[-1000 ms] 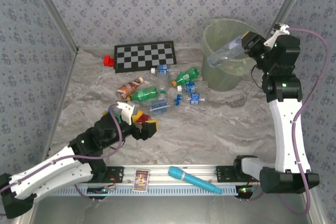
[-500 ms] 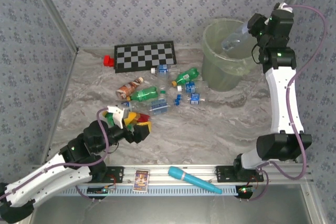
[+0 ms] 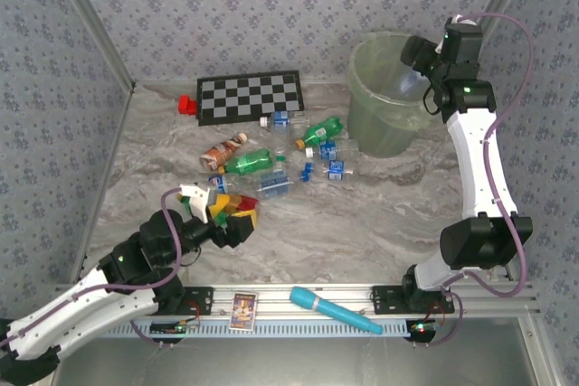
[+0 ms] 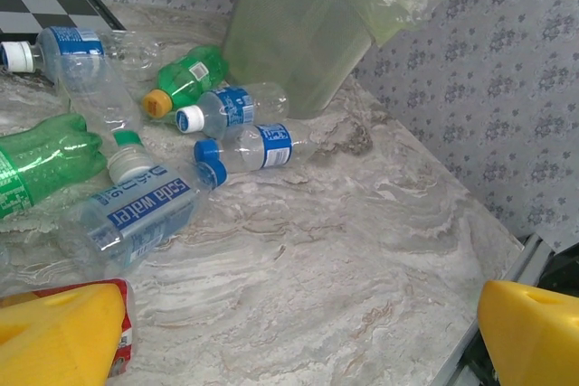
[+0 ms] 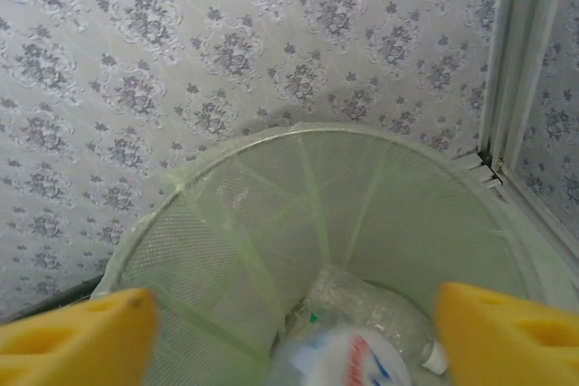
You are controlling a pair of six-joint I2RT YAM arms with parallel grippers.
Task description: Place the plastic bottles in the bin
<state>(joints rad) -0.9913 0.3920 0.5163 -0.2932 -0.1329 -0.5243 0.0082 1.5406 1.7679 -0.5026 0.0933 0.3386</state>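
My right gripper [image 3: 414, 59] [image 5: 294, 336] hangs over the bin [image 3: 384, 124] [image 5: 271, 223], a pale green bucket with a bag liner. Its yellow fingers [image 5: 72, 336] stand wide apart, open. A blurred clear bottle with a red and blue label [image 5: 348, 363] lies loose below them, over another clear bottle [image 5: 389, 300] in the bin. My left gripper [image 3: 241, 221] [image 4: 298, 341] is open and empty, well above the table near the bottle pile: a brown bottle [image 3: 223, 151], green bottles [image 3: 249, 162] [image 3: 321, 130] [image 4: 185, 79] and clear blue-labelled bottles [image 3: 274, 183] [image 4: 253, 146] [image 4: 136, 214].
A checkerboard [image 3: 251, 97] lies at the back with a small red block [image 3: 187, 104] at its left end. A turquoise tube [image 3: 335, 311] and a card [image 3: 242, 310] rest on the front rail. Patterned walls close in the back and both sides.
The right arm swung from the bin's right side to above it and opened, and the clear bottle it held dropped into the bin. The left gripper moved slightly to the left.
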